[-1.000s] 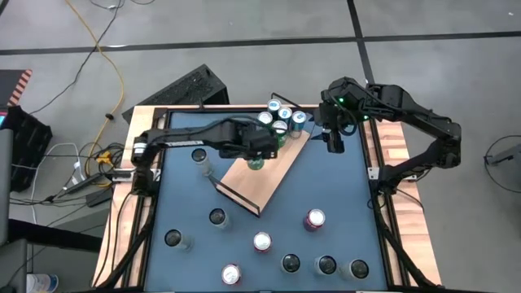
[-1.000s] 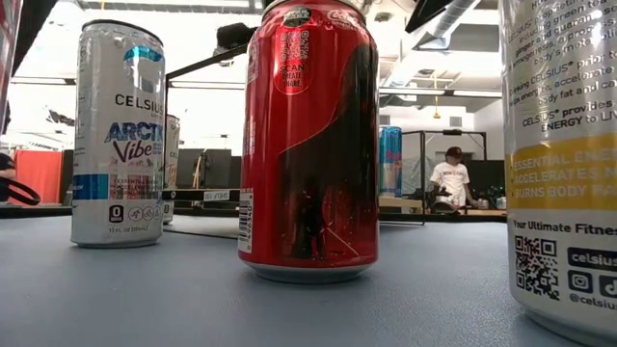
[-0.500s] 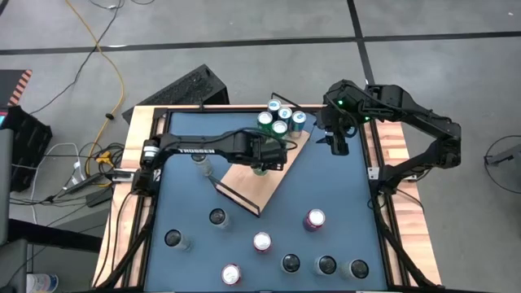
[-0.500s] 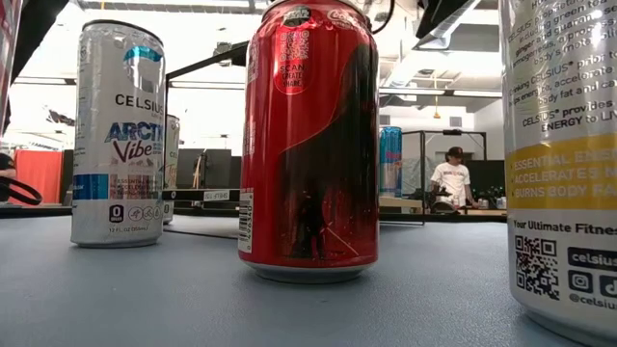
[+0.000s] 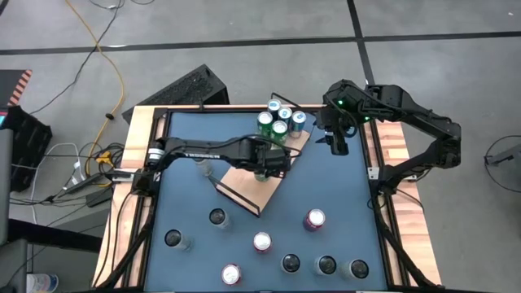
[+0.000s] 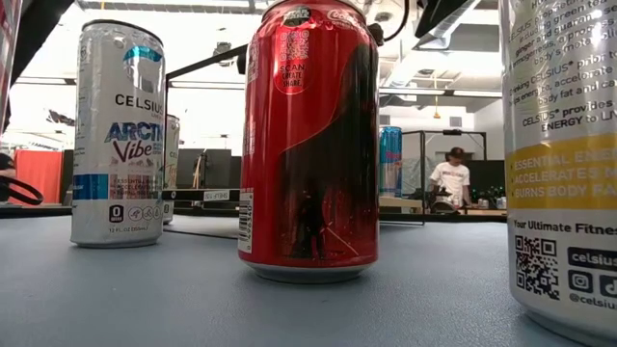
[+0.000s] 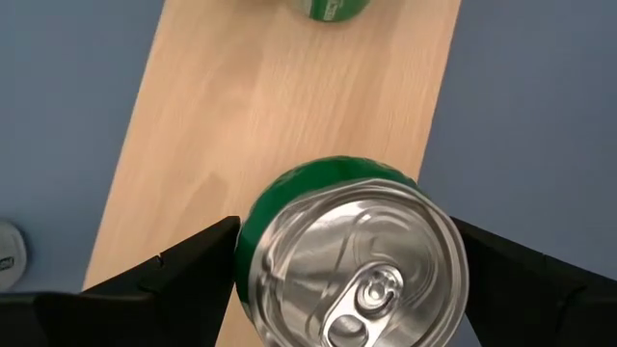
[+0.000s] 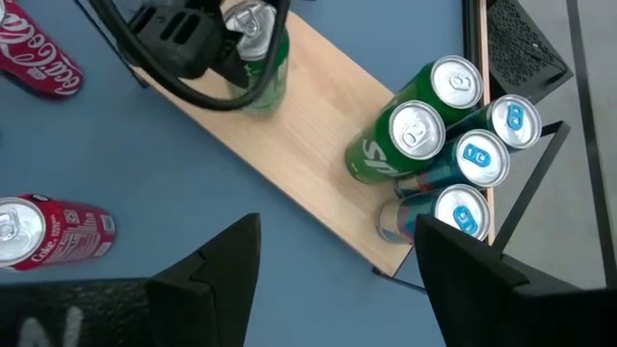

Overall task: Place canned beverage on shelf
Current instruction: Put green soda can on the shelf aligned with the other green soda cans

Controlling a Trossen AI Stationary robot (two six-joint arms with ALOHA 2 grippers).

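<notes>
So our shelf [image 5: 259, 181] lies slantwise mid-table, running from about 1 o'clock down to 7 o'clock, with a cluster of five cans [image 5: 279, 118] already parked at its 1 o'clock end. We've got the left gripper [image 5: 262, 160] over the middle of the board, fingers spread wide either side of a green can [image 7: 349, 258] that stands upright on the wood. From the wrist view the fingers flank it closely, but we can't tell if they're actually pressing it, so we'd call it straddled rather than gripped. The cluster sits toward 1 o'clock from that can, well apart. Our right gripper [image 5: 336, 140] hangs at 2 o'clock, just off the shelf's far corner, spread fairly wide and holding nothing. Loose cans [image 5: 313, 218] dot the 6 o'clock side. Nothing blocks a straight lift-off, we reckon.
</notes>
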